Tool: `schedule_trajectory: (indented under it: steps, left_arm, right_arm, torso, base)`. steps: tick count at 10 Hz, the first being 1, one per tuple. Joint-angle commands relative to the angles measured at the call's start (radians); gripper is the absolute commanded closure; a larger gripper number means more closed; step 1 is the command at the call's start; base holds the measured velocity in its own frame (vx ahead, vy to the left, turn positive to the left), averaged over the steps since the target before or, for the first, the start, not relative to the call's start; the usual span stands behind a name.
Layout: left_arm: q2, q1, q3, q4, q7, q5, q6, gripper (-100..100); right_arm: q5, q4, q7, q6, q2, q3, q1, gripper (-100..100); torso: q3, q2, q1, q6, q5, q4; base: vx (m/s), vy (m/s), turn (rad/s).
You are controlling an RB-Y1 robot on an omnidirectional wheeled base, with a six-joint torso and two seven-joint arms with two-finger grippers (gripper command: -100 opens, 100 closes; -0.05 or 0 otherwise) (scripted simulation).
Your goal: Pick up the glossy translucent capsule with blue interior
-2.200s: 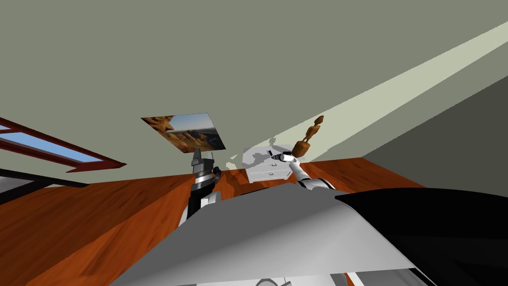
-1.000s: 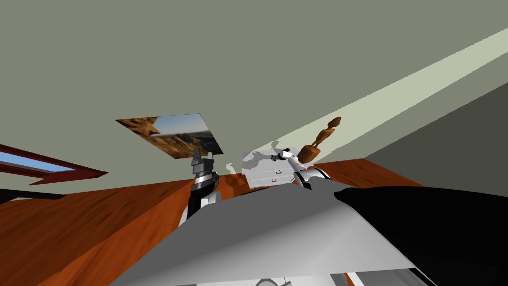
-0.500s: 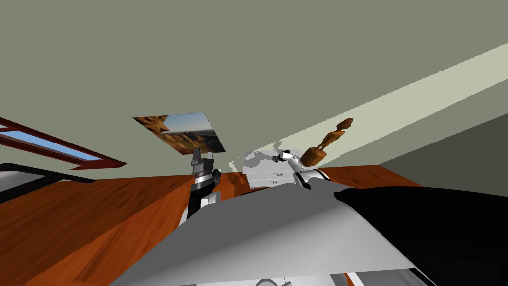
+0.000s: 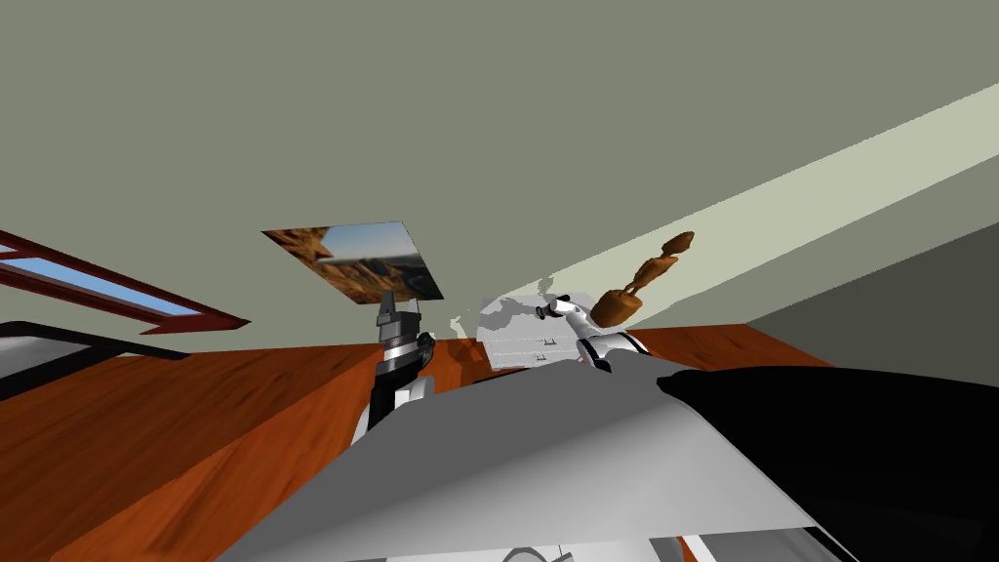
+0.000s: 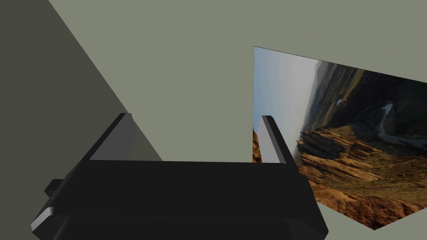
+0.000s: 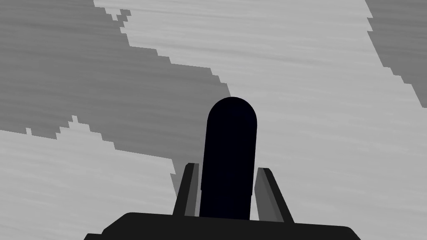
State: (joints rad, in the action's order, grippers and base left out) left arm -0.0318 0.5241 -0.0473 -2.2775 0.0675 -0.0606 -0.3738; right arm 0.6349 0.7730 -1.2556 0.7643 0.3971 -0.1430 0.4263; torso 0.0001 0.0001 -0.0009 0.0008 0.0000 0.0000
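Now all holds still: our right end effector [image 6: 227,167] stays clamped on the dark capsule [image 6: 231,125], grasp seemingly settled; left end effector [image 5: 196,116] open, empty.

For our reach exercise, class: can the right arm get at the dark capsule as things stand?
Very likely yes: the dark capsule sits between the right gripper's fingers, which press its sides; nothing stands in the way.

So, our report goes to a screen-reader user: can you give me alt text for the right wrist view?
The right gripper is shut on a near-black capsule with a rounded tip, its two fingers pressing the capsule's sides. Behind it lies a light grey surface crossed by darker grey shadow patches.
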Motion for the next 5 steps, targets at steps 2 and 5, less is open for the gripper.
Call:
schedule_trajectory:
  steps: [2,5]
  left_arm:
    - [0.000,0.000,0.000,0.000,0.000,0.000,0.000,0]
    - [0.000,0.000,0.000,0.000,0.000,0.000,0.000,0]
  right_arm:
    - [0.019,0.030,0.013,0.046,0.015,0.016,0.010,100]
    - [0.022,0.029,0.017,0.050,0.017,0.018,0.013,0]
  torso:
    - [0.000,0.001,0.001,0.002,0.001,0.000]
    - [0.000,0.001,0.003,0.000,0.001,0.000]
  base:
    - [0.003,0.051,-0.230]
    - [-0.001,0.032,-0.075]
